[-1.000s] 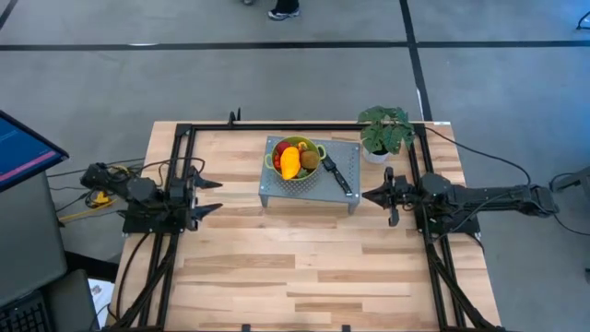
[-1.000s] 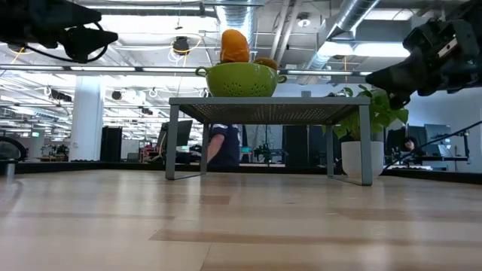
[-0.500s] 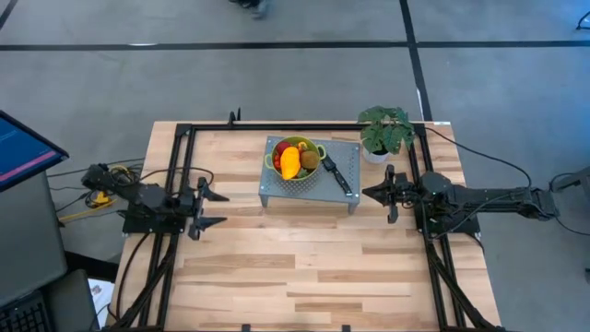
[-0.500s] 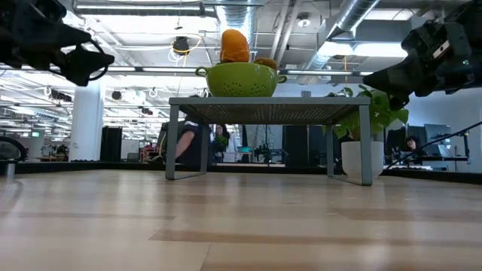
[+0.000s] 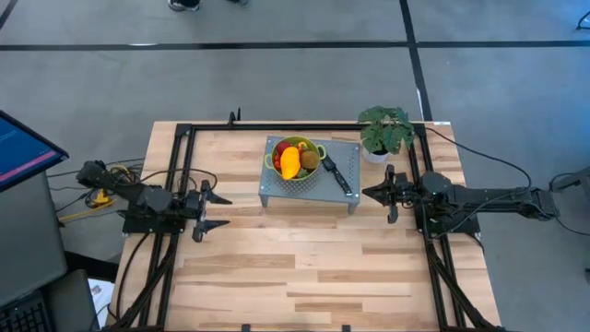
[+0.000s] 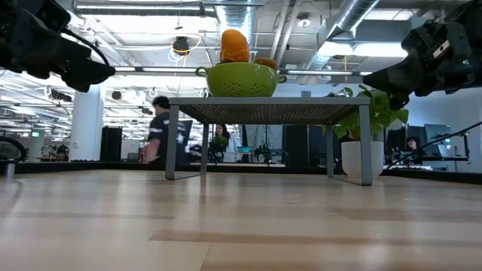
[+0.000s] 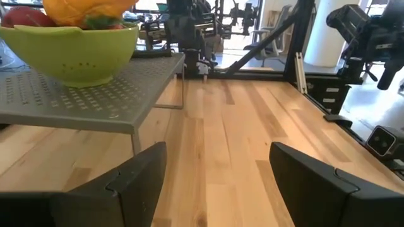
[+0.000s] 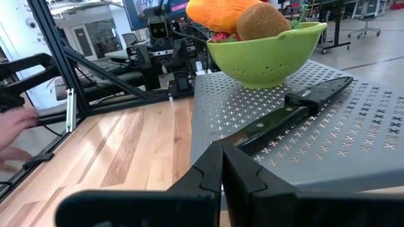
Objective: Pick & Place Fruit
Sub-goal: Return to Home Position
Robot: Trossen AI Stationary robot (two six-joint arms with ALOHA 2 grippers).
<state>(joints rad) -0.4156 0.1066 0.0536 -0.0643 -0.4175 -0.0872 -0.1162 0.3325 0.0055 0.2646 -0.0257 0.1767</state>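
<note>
While both arms hang above the wooden table (image 5: 304,267), the left gripper (image 5: 219,210) sits over the table's left side, pointing toward the middle with its two fingers spread wide apart. At the far centre stands a grey perforated shelf (image 5: 277,190) bearing a green strainer bowl (image 6: 241,80). The fruit is heaped inside that bowl: a long orange-yellow mango (image 5: 289,162), a brown kiwi (image 5: 309,160) touching it, and a red round fruit (image 5: 279,152). A black-handled knife (image 5: 337,175) lies on the shelf just right of the bowl. A potted plant (image 5: 385,129) stands farther right. The right gripper (image 5: 367,195) hovers just right of the shelf, fingers pressed together.
</note>
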